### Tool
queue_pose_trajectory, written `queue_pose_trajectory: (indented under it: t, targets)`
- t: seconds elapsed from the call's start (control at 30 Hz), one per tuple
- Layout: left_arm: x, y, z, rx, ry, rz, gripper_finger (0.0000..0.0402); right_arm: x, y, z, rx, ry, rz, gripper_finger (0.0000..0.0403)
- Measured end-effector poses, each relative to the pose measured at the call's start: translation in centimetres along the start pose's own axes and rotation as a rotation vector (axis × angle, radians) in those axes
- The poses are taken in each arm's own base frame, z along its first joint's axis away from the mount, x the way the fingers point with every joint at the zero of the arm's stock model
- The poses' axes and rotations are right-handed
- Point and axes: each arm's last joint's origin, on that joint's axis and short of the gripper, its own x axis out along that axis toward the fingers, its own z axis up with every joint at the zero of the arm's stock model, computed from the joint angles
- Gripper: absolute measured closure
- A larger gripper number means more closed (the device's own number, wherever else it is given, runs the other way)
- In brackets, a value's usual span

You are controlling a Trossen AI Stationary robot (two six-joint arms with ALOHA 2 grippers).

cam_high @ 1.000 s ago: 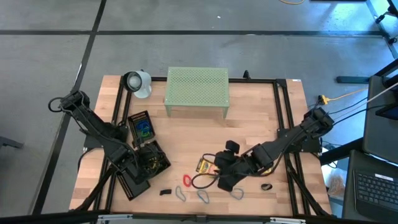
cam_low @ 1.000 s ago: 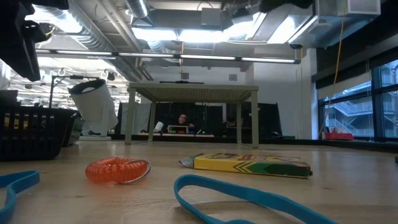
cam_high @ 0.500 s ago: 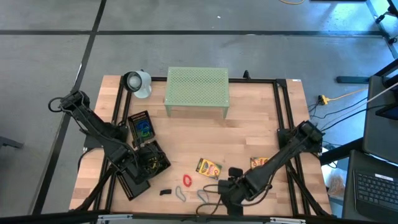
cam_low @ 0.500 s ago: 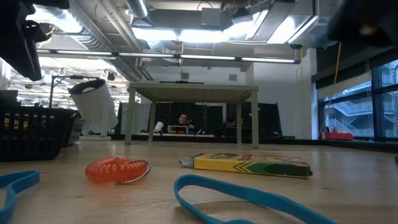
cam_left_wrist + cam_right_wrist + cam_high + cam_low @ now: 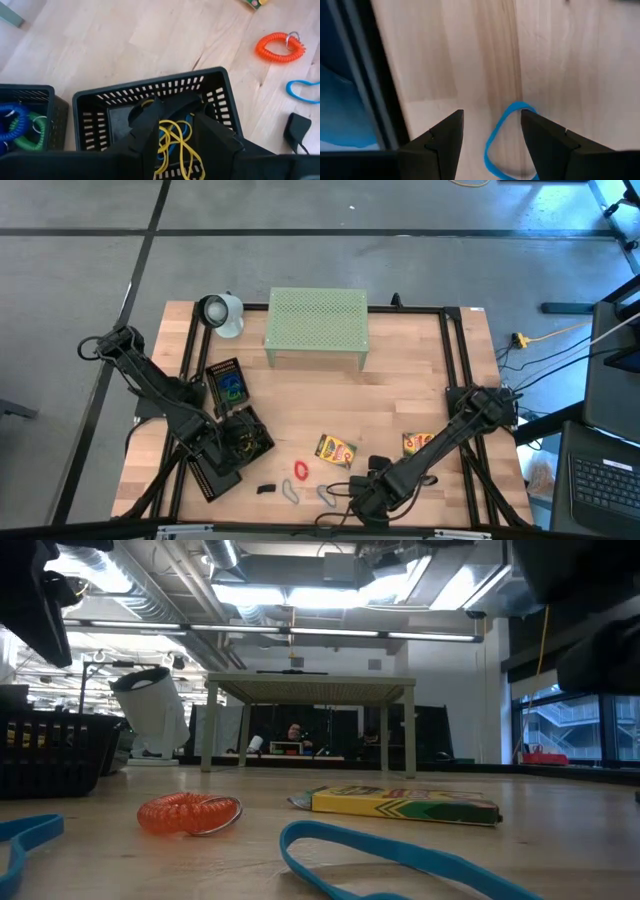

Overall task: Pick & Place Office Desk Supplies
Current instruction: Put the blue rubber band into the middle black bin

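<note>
My right gripper (image 5: 362, 502) is open, low over the table's near edge. In its wrist view a blue rubber band (image 5: 506, 141) lies flat on the wood between the open fingers, untouched. My left gripper (image 5: 228, 442) hangs open over a black mesh tray (image 5: 95, 100) that holds yellow and blue rubber bands (image 5: 170, 142). Loose on the table lie two crayon boxes (image 5: 335, 450) (image 5: 417, 442), a red coil (image 5: 300, 469), blue bands (image 5: 326, 495) and a black binder clip (image 5: 265, 488).
The pale-green perforated stand (image 5: 316, 325) is at the far side, with a white cup-shaped object (image 5: 222, 313) to its left. A third black mesh tray and a second mesh tray (image 5: 27, 117) with blue and green coils sit by the left arm. Black frame rails (image 5: 455, 350) run along the table's sides.
My right arm has swung from the middle of the table toward the near edge and come down low there, uncovering the second crayon box on the right. The loose supplies have stayed where they were.
</note>
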Motion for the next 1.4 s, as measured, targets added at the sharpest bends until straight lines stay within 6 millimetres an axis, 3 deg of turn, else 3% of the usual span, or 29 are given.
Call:
queue_pose_trajectory:
  t: [0.37, 0.53, 0.77, 0.97, 1.1, 1.2, 1.4]
  targets:
    - [0.0, 0.0, 0.1, -0.002, -0.035, 0.012, 0.0285, 1.2, -0.3, -0.1, -0.027, 0.044, -0.043, 0.0211]
    - [0.0, 0.0, 0.1, -0.002, -0.041, 0.014, 0.0286, 1.3, -0.3, -0.3, -0.061, 0.047, -0.056, 0.0266]
    - [0.0, 0.0, 0.1, -0.002, -0.041, 0.014, 0.0286, 1.4, -0.5, -0.3, -0.083, 0.023, -0.094, 0.0390]
    - [0.0, 0.0, 0.1, -0.002, -0.041, 0.014, 0.0283, 1.2, -0.6, -0.2, -0.088, 0.005, -0.110, 0.0387]
    - [0.0, 0.0, 0.2, -0.003, -0.057, 0.018, 0.0286, 0.1, -1.4, -0.2, -0.093, 0.003, -0.156, 0.0398]
    - [0.0, 0.0, 0.3, 0.004, -0.099, 0.026, 0.0287, -1.9, -1.8, 0.3, -0.083, -0.081, -0.178, 0.0395]
    - [-0.7, -1.6, 1.7, 0.195, -0.255, -0.050, 0.0288, -5.4, -2.9, 1.5, -0.071, -0.275, -0.239, 0.0398]
